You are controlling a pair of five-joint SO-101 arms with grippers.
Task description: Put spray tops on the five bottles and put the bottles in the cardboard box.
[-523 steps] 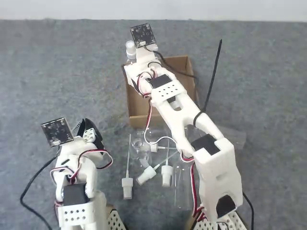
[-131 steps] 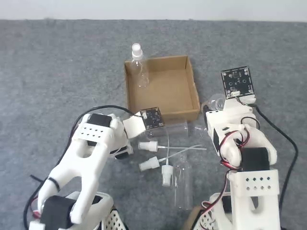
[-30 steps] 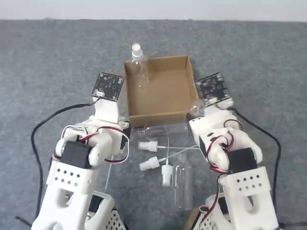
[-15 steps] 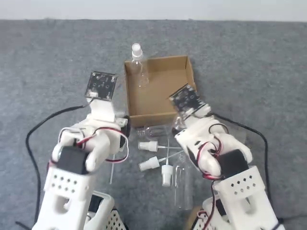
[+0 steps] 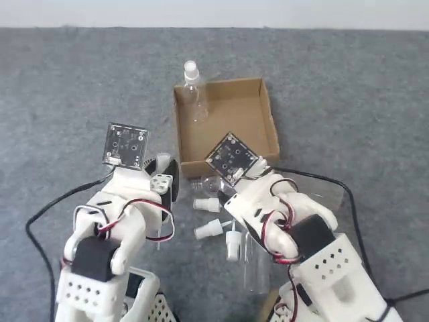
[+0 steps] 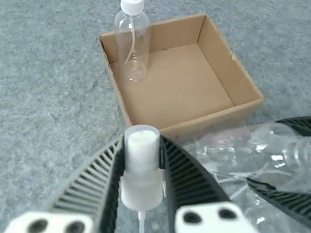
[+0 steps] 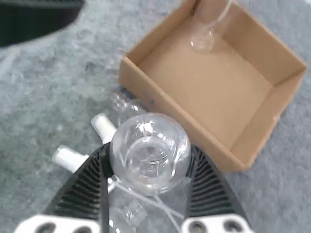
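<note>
spray top (image 6: 141, 170) clamped in left gripper (image 6: 141, 144), nozzle end up, near cardboard box (image 5: 270, 124) front-left corner. Open bottle (image 7: 148, 151) grasped in right gripper (image 7: 148, 162), just in front of box. Capped bottle (image 5: 193, 92) sits in box far-left corner. 3 loose tops (image 5: 208, 231) + bare bottles (image 5: 257, 265) on table (image 5: 67, 80) btw arms.

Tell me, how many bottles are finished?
One capped bottle stands in the box. The left fingers hold a spray top, the right fingers hold an open bottle, not yet joined. Three loose tops and more bottles lie on the table.
</note>
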